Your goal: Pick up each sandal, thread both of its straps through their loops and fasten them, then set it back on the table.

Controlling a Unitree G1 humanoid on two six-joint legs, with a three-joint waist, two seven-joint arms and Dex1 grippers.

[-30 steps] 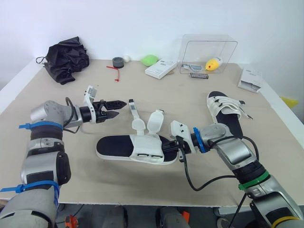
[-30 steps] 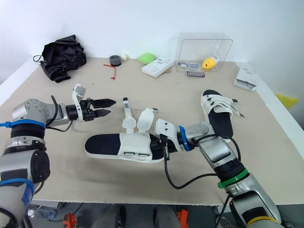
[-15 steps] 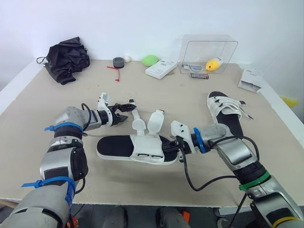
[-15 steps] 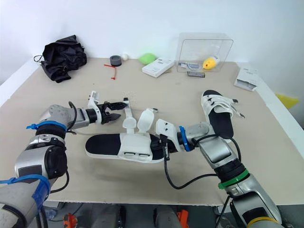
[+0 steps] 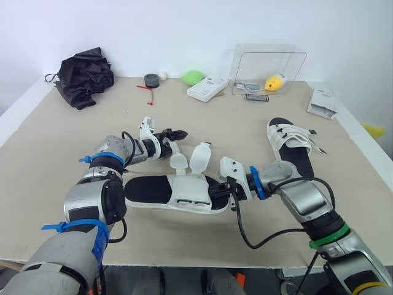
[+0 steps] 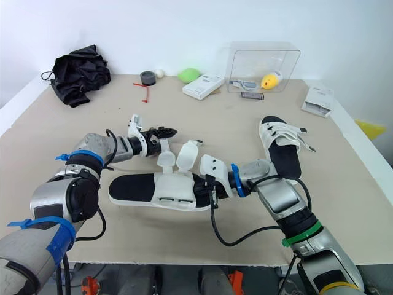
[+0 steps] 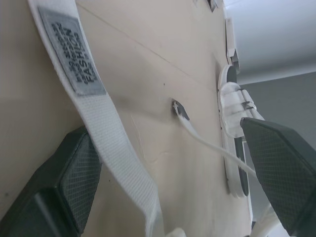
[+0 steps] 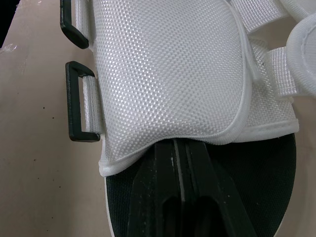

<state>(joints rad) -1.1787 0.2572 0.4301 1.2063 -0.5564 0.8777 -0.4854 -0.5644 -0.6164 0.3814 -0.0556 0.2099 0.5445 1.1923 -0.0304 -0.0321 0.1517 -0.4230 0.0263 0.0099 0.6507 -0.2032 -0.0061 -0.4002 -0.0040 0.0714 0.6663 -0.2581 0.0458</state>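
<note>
The near sandal [image 5: 161, 192], black sole with a white upper [image 8: 168, 69], lies flat mid-table, its two straps loose and standing up. My left gripper [image 5: 176, 133] is open around the thin labelled strap [image 7: 74, 54], which lies against one finger [image 7: 64, 187]. My right gripper [image 5: 231, 192] is shut, its tips tucked under the edge of the upper on the black footbed. Two black loops [image 8: 76, 108] sit on the upper's side. The second sandal [image 5: 293, 144] rests at the right with its straps across.
Along the far edge of the table are a black bag [image 5: 86, 77], a tape roll [image 5: 151, 80], a green object [image 5: 193, 77], a white box [image 5: 207, 88] and a clear case [image 5: 269, 69]. A booklet [image 5: 323, 101] lies at the far right.
My left gripper has moved right from open table to the labelled strap and now straddles it. The right gripper and the sandal have stayed put.
</note>
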